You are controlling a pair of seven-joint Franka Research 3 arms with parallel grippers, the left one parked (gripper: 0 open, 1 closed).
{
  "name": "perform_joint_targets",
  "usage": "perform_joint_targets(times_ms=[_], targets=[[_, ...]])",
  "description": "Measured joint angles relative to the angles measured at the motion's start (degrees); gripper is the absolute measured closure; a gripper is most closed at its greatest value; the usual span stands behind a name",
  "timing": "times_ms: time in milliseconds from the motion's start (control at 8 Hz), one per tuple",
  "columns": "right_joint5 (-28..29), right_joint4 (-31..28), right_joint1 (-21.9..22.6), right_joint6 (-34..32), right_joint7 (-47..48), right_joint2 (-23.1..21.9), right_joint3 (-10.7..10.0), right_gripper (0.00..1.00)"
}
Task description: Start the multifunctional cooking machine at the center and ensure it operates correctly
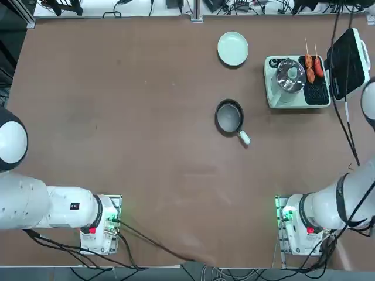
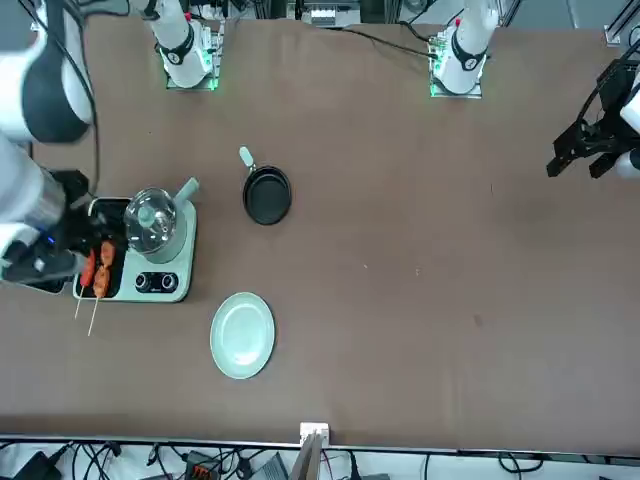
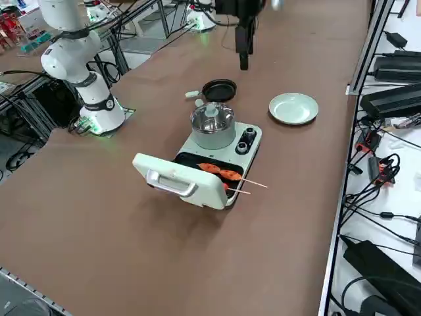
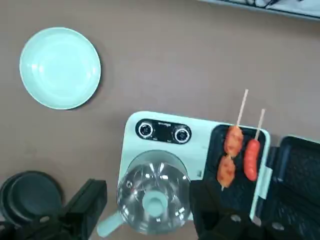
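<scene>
Item one: the multifunctional cooking machine [image 1: 296,82], mint green, stands on the worktop [image 1: 117,117] near its far right corner as I face it. Its lid [image 1: 350,61] lies swung back toward the right edge. The top view shows the lid's black inside; the right side view shows its pale outer shell and handle [image 3: 172,184].

Item two: steel pot [image 4: 154,197] with a glass cover, seated in the machine. Two dark knobs [image 4: 163,132] sit on the panel beside it, plainest in my wrist view.

Item three: two skewers of sausages [image 4: 237,152] on the black grill plate [image 1: 316,91], sticks jutting past the machine's edge.

Item four: small black frying pan [image 1: 229,116], white handle, nearer the worktop's middle, apart from the machine.

Item five: pale green plate [image 1: 232,48] toward the far edge.

Item six: my right claw [image 4: 147,207], released, jaws spread wide, nothing held. The wrist view looks down past both fingers [image 4: 87,200] onto the pot; the front view shows my hand beside the machine at the worktop's edge.
</scene>
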Motion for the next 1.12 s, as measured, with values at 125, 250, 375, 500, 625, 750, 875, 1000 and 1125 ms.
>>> perform_joint_targets(times_ms=[125, 250, 375, 500, 625, 750, 875, 1000, 1125], targets=[[0.0, -0.3, -0.4, -1.3, 0.0, -2.6, -0.1, 0.0], [0.0, -1.3, -0.8, -2.0, 0.3, -5.5, -0.1, 0.0], [0.0, -3.1, -1.4, -2.3, 0.8, -8.2, -0.1, 0.0], [0.0, -5.2, -1.7, -2.3, 1.6, -10.8, -0.1, 0.0], [0.0, -7.2, -1.8, -2.3, 1.9, -12.8, -0.1, 0.0], [0.1, -8.9, -1.8, -2.3, 2.0, -14.5, 0.0, 0.0], [0.7, -10.4, -1.8, -2.2, 2.1, -15.8, 0.0, 0.0], [1.3, -11.9, -1.8, -2.1, 2.6, -17.0, 0.0, 0.0], [1.6, -13.1, -1.8, -2.2, 3.5, -18.0, 0.1, 0.0]])
